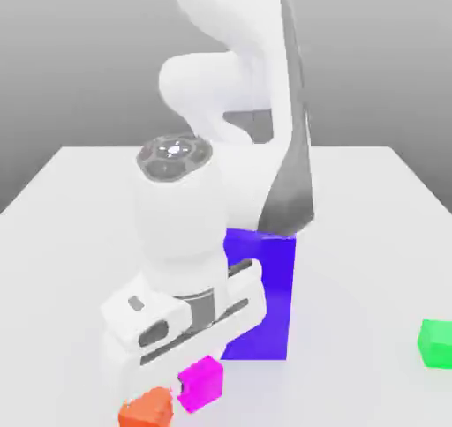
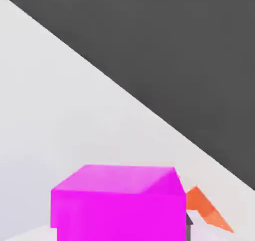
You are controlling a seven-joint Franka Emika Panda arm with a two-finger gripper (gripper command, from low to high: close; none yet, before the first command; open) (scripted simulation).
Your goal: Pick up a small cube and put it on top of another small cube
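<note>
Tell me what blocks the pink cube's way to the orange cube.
Nothing visible does. The pink cube sits under the gripper, right beside the orange cube; the blue block stands behind, and the green cube lies far off at the exterior view's right.

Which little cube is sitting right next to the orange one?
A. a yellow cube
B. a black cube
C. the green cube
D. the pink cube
D: the pink cube sits right beside the orange cube under the robot's hand, while the green cube is far off at the exterior view's right.
</note>
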